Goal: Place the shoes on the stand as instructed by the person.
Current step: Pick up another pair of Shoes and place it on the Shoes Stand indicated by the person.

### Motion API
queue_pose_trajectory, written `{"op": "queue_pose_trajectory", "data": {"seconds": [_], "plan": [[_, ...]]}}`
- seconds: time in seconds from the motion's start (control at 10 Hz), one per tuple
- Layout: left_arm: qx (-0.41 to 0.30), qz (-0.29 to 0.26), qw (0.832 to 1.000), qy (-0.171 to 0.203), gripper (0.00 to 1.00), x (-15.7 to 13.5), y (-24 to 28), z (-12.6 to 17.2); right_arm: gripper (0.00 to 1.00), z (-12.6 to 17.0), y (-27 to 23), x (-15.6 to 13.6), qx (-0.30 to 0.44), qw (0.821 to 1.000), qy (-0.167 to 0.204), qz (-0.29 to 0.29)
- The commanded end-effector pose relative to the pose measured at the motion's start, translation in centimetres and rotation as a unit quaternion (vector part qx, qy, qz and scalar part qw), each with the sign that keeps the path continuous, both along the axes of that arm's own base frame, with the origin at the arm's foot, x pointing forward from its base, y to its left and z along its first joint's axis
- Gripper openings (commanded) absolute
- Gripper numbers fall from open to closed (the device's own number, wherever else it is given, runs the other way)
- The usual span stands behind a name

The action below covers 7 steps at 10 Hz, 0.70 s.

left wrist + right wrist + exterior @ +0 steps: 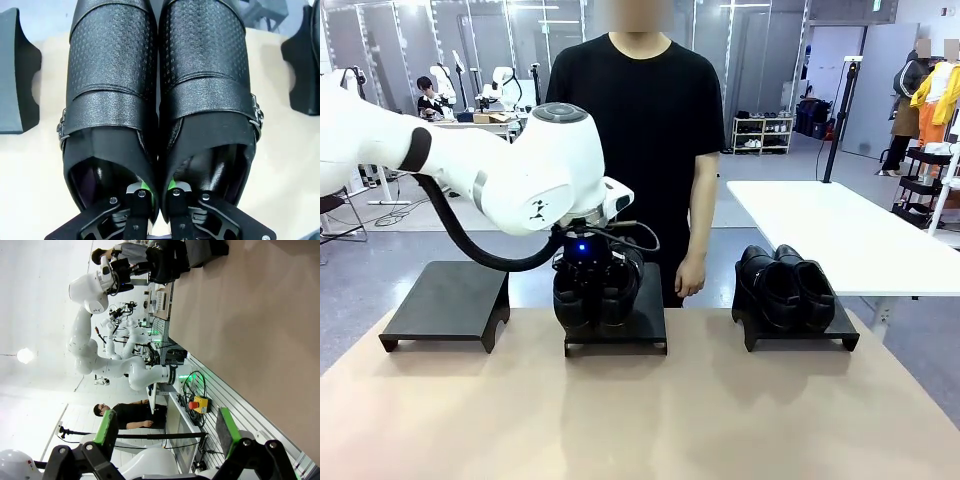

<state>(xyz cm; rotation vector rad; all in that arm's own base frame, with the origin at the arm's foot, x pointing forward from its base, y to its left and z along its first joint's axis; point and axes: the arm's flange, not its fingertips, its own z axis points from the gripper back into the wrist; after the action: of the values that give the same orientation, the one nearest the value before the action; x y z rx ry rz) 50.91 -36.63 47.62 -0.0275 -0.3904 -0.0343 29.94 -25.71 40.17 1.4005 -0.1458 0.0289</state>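
My left gripper (592, 272) is shut on the inner walls of one pair of shiny black shoes (595, 295), pinching them together over the middle black stand (616, 340). I cannot tell whether the soles touch it. In the left wrist view its fingers (141, 195) reach into the shoes (160, 85) at the heel openings. The second pair of shoes (785, 285) sits on the right stand (800, 338). The person (635, 120) stands behind the middle stand, one hand (690, 275) hanging down. My right gripper (165, 427) is open and holds nothing.
The left stand (445, 300) is bare. A white table (840, 230) stands behind the right stand. The tan tabletop (640, 420) stretches out in front of the stands. The right wrist view looks sideways along the table (250, 330) toward the left arm (90, 290).
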Motion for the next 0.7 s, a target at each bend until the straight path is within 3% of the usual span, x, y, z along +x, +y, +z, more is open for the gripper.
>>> {"op": "queue_pose_trajectory", "data": {"seconds": [0.0, 0.5, 0.6], "plan": [[0.012, 0.026, 0.999, -0.018, 0.08, 2.4, -1.4, 0.8, 1.00, 0.1, 0.0, -0.3, -0.006, 1.000, 0.002, 0.004], [0.030, 0.021, 0.998, -0.043, 0.08, 5.8, -2.8, -0.2, 1.00, 0.1, 0.0, -0.3, -0.006, 1.000, 0.002, 0.004], [0.029, 0.012, 0.999, -0.028, 0.08, 6.6, -2.8, -0.7, 1.00, 0.1, 0.0, -0.3, -0.006, 1.000, 0.002, 0.004]]}}
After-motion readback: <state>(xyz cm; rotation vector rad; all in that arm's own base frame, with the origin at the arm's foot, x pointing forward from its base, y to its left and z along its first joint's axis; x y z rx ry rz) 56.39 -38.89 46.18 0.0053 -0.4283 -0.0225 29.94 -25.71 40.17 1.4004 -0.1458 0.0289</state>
